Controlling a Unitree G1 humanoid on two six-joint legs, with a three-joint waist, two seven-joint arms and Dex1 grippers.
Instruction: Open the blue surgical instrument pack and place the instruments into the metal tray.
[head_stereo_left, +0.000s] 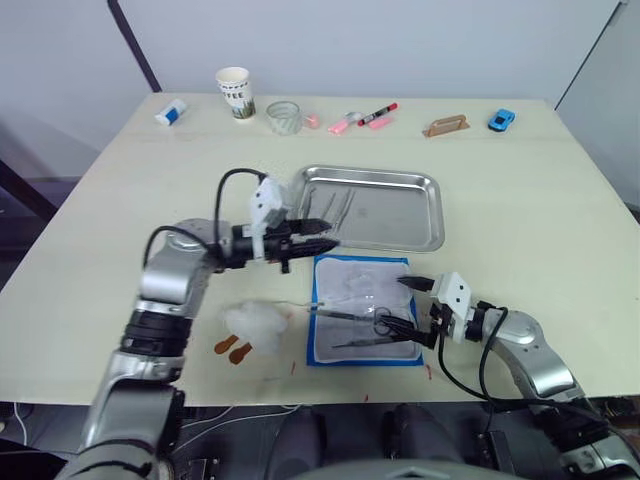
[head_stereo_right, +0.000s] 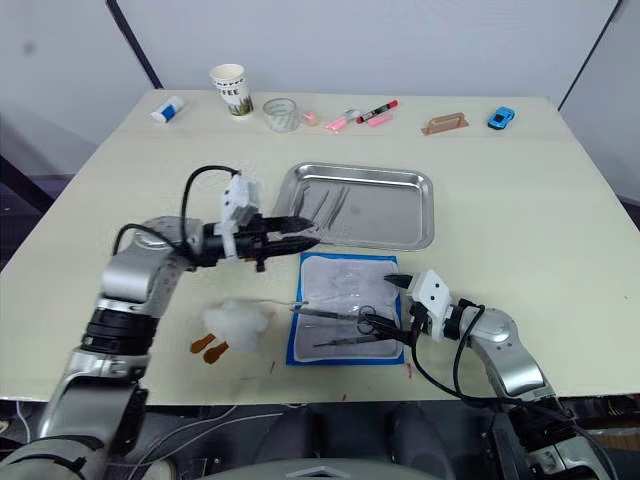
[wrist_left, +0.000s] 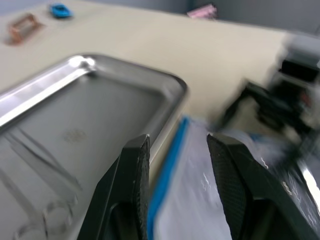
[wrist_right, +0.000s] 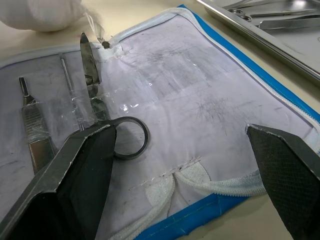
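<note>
Scissors (wrist_right: 107, 127) at lower centre of the opened pack (head_stereo_left: 364, 310) want the spread right gripper (head_stereo_left: 418, 302) lowered squarely over their rings, while the empty, parted left gripper (head_stereo_left: 318, 235) moves by the tray (head_stereo_left: 432, 215).

Beige table (head_stereo_left: 560, 230) carries the metal tray (head_stereo_left: 425, 236) at frame centre, with the opened blue surgical instrument pack (head_stereo_left: 345, 272) directly below it. A white wad (head_stereo_left: 255, 325) lies lower left. Along the upper edge: paper cup (head_stereo_left: 235, 92), clear glass (head_stereo_left: 283, 117), marker pen (head_stereo_left: 379, 114), blue toy car (head_stereo_left: 501, 120).
</note>
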